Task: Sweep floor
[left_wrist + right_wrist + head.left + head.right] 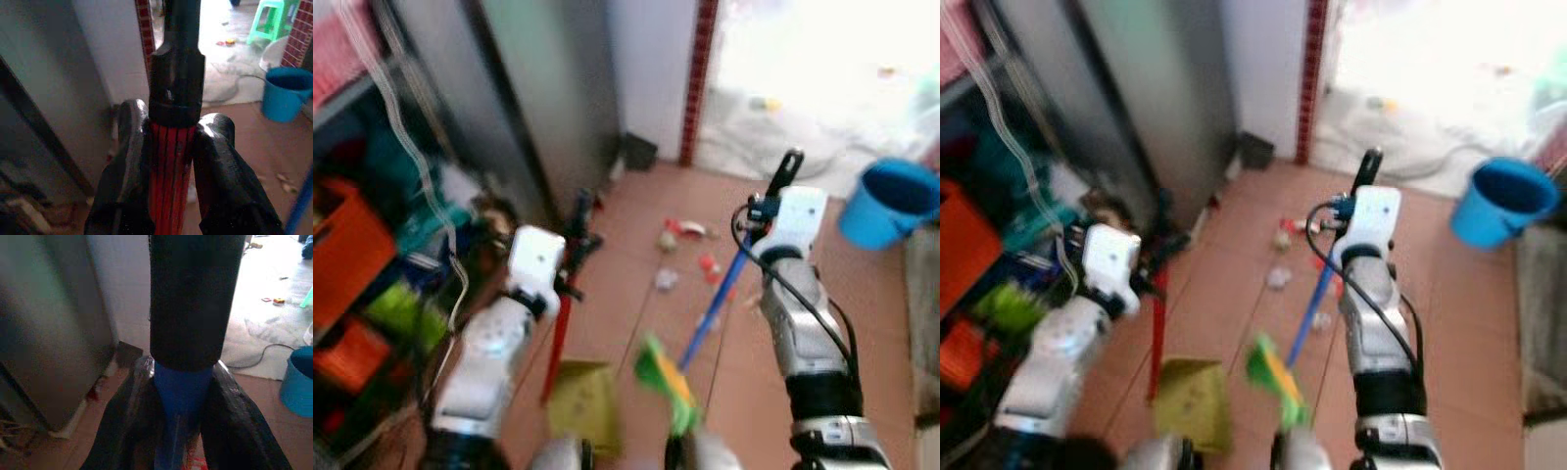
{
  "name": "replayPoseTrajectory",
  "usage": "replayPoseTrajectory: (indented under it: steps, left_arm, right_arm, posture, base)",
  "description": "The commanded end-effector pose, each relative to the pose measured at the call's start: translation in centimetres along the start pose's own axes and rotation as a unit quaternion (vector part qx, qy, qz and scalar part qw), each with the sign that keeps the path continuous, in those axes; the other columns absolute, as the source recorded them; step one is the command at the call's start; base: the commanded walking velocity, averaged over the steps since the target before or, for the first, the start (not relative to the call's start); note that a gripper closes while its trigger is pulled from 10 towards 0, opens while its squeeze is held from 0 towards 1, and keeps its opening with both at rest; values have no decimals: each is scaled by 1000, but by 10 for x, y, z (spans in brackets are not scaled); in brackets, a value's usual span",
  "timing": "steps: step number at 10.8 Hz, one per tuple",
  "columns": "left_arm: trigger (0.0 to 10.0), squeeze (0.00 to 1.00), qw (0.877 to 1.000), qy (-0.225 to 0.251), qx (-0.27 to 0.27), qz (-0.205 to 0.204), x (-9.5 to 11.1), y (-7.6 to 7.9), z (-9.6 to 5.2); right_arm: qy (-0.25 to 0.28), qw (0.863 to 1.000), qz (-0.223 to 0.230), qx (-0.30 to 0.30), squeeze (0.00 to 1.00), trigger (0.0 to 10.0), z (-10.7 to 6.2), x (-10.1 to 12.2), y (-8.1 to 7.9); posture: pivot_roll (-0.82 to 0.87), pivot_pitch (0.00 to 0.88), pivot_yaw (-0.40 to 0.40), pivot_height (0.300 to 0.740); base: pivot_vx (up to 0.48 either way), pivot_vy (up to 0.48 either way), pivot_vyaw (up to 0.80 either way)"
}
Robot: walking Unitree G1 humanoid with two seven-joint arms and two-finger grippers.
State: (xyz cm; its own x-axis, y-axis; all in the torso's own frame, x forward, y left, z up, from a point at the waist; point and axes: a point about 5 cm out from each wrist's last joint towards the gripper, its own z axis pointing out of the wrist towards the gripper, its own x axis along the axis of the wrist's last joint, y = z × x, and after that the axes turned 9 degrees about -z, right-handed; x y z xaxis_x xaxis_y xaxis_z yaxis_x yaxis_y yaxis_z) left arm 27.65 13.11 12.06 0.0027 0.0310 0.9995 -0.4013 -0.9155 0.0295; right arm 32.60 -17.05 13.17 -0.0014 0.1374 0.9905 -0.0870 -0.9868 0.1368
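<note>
Two grippers clamped on sweeping tools.
Right gripper (183, 396) pinches the blue broom handle (720, 299); left gripper (168, 161) pinches the red dustpan handle (558, 343), litter (668, 241) lying ahead.

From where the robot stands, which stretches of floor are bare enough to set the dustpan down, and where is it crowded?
Bare tile lies between the litter and the blue bucket, and between the yellow dustpan and the litter. It is crowded left, by the orange crates beside the metal cabinet. Left end effector grips the red handle; right end effector the broom.
</note>
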Motion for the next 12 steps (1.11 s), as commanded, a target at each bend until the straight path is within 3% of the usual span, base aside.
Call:
replayPoseTrajectory:
  steps: [1,5,6,9,12]
  left_arm:
    - [10000,0,1000,15,19,13,5,-8,-3]
    - [10000,0,999,5,47,19,1,-15,-4]
    - [10000,0,998,-6,53,19,-1,-16,-5]
    - [10000,0,998,-1,54,19,-3,-16,-6]
    - [10000,0,998,3,57,15,-3,-14,-5]
  right_arm:
    - [20,1000,-15,15,0,10000,3,11,-10]
    - [7,999,-32,4,0,10000,3,6,-6]
    - [-1,999,-48,-10,0,10000,3,4,-2]
    - [-28,990,-104,-95,0,10000,7,-1,26]
    - [-28,985,-121,-121,0,10000,8,1,37]
  posture:
    - [32,98,42,740]
    - [32,98,34,740]
    - [31,101,31,740]
    - [29,102,28,740]
    - [23,106,27,740]
  base:
    - [0,0,0]
    - [0,0,0]
    - [0,0,-800]
    - [0,0,-404]
    - [0,0,0]
